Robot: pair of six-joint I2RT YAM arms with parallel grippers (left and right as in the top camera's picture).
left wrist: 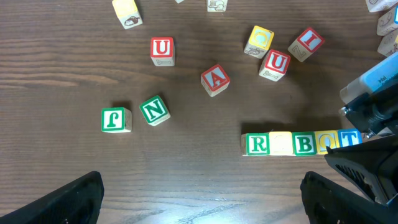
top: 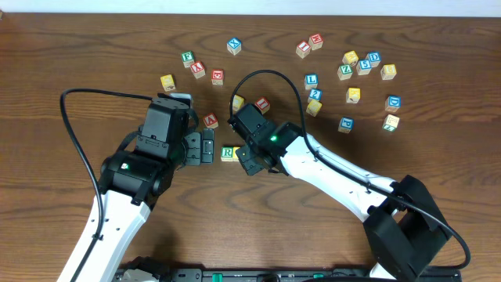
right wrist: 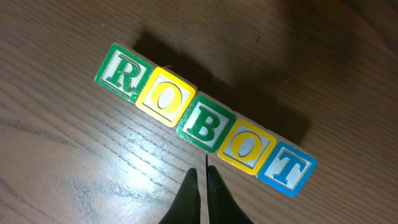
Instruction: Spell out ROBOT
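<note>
Five cubes lie in one touching row that reads ROBOT: green R (right wrist: 118,71), yellow O (right wrist: 165,97), green B (right wrist: 205,127), a second yellow O (right wrist: 246,147) and blue T (right wrist: 287,168). My right gripper (right wrist: 202,171) is shut with nothing in it, its tips just short of the row's near side by the B. From overhead only the R (top: 228,153) and an edge of the yellow O beside it show; the right gripper's body (top: 254,145) covers the rest. My left gripper (left wrist: 205,205) stands wide open and holds nothing, left of the row's R (left wrist: 257,144).
Loose cubes lie behind the row: a red U (left wrist: 161,50), a red A (left wrist: 215,79), a green N (left wrist: 154,110) and another green cube (left wrist: 116,119). Several more cubes are scattered at the back right (top: 364,66). A black cable (top: 266,73) arcs over the right arm.
</note>
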